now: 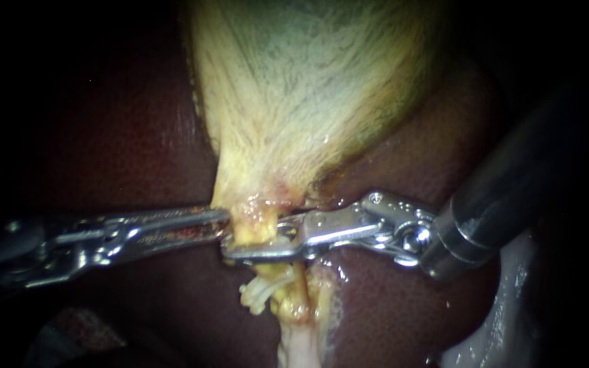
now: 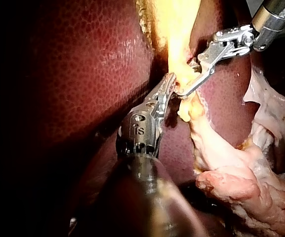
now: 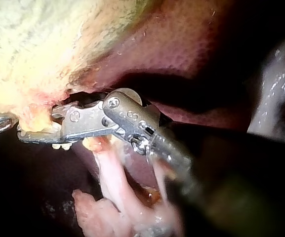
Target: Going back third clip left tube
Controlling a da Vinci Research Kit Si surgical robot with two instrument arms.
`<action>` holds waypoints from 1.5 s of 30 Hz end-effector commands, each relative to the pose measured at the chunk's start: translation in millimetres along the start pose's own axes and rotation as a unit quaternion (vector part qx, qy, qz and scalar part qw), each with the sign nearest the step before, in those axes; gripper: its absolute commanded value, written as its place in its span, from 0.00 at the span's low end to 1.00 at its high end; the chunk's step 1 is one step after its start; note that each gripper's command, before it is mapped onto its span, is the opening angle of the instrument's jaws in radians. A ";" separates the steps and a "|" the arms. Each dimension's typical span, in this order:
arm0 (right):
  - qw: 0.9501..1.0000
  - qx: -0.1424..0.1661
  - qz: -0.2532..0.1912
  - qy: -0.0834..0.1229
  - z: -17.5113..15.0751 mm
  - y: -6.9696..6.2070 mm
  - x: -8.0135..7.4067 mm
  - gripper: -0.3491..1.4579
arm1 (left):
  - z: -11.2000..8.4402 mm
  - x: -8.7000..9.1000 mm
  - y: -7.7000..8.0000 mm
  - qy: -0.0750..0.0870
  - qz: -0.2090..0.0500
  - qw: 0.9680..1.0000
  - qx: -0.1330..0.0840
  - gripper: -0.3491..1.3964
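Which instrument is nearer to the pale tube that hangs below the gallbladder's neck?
Right. The right instrument reaches across directly above the tube, almost on it. The left instrument ends beside the neck of the gallbladder, higher and to the tube's left.

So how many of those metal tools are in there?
2. The left instrument comes from the left, tip at the narrow end of the gallbladder; the right instrument from the right, jaws open around the same tissue.
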 end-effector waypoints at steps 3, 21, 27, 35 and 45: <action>1.000 -0.002 0.005 -0.001 0.1 0.1 -0.3 0.00 | -0.3 -0.4 0.0 0.000 -0.001 1.000 -0.001 0.00; 1.000 -0.004 0.017 -0.004 0.4 -0.1 -1.3 0.37 | -0.7 -0.9 0.1 -0.006 -0.003 1.000 -0.001 0.00; 1.000 -0.017 0.002 0.002 0.9 -0.3 -1.1 0.46 | -0.9 -0.9 -0.3 -0.006 -0.003 1.000 -0.002 0.00; 0.998 -0.038 -0.039 0.009 0.9 1.1 -0.9 0.50 | -1.5 -0.6 -1.8 -0.007 -0.003 1.000 -0.004 0.00; 0.995 -0.077 -0.051 0.026 -1.3 1.2 -1.5 0.52 | -1.7 -0.5 -1.8 -0.007 -0.003 1.000 -0.003 0.00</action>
